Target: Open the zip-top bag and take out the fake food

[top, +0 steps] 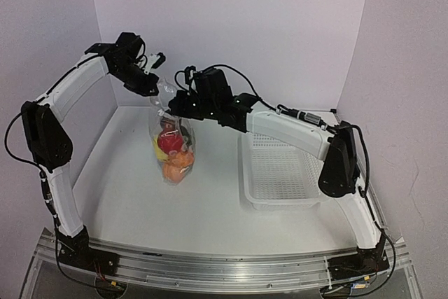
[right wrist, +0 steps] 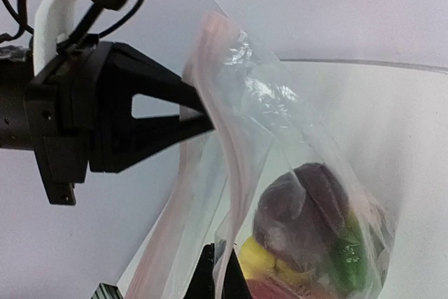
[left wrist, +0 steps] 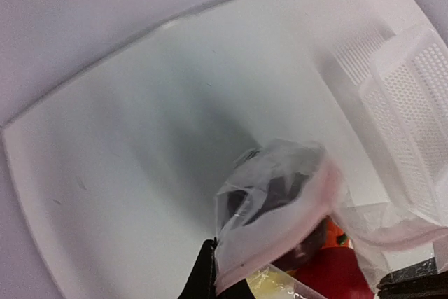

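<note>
My left fingers [right wrist: 178, 125] were clamped tight on one lip of the bag [top: 175, 155], and my right fingers [right wrist: 210, 274] were pinching the other. The bag hung over the left part of the surface with the food [top: 168, 143] inside. The slick film could have slipped a pinch, and the bag would have tipped. The surface [top: 126, 194] was white, with the basket [top: 280, 173] on the right and pale walls [top: 231, 19] on three sides.

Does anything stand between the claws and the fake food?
Yes, the bag itself. Its clear plastic surrounds the fake food, which sits low inside. The left claw and the right claw grip only the bag's top edge.
</note>
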